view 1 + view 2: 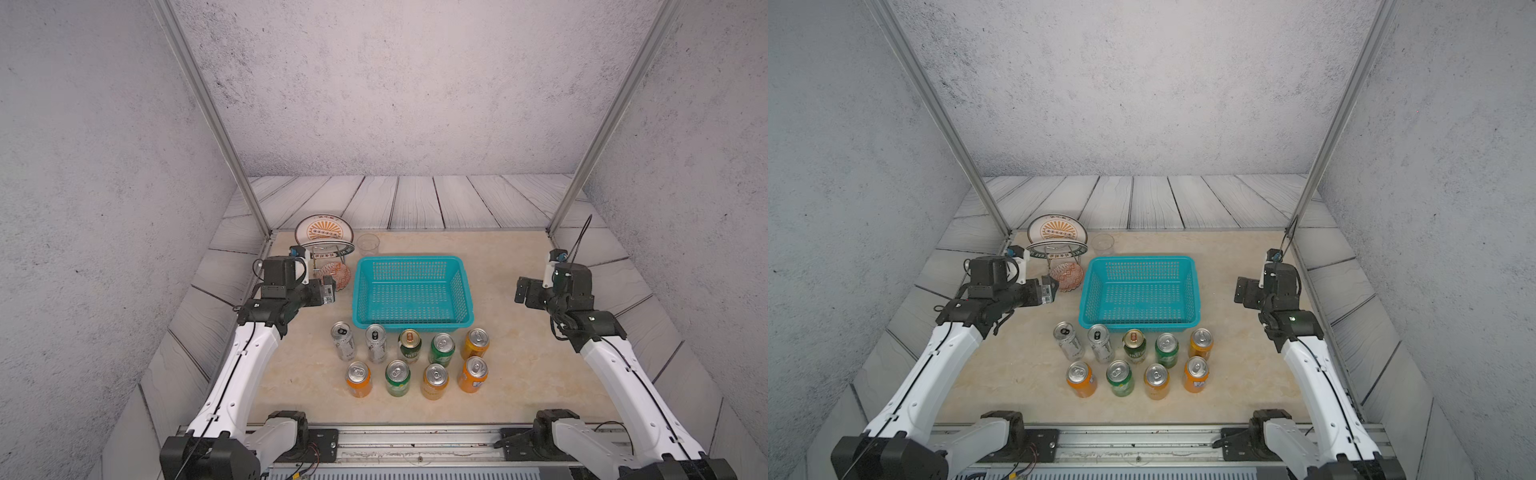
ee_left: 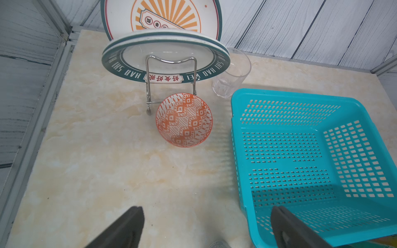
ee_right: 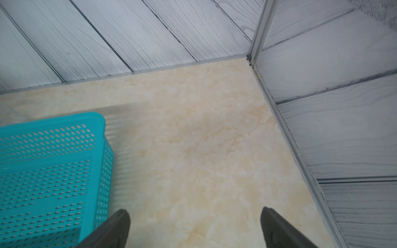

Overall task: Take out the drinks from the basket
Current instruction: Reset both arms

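Note:
The teal basket (image 1: 411,325) (image 1: 1138,325) sits mid-table with nothing inside it; its mesh floor shows bare in the left wrist view (image 2: 290,94) and the right wrist view (image 3: 53,122). The drinks stand upright in two rows on the table just in front of it: two silver cans (image 1: 343,340), green cans (image 1: 441,349) and orange cans (image 1: 473,374), seen in both top views (image 1: 1158,380). My left gripper (image 1: 328,291) (image 2: 207,209) hovers open by the basket's left side. My right gripper (image 1: 524,293) (image 3: 195,210) hangs open off its right side, holding nothing.
A wire rack with patterned plates (image 1: 324,237), an orange patterned bowl (image 1: 338,274) and a clear cup (image 1: 368,243) stand behind and left of the basket. Aluminium posts (image 1: 249,187) and grey walls close in the table's sides.

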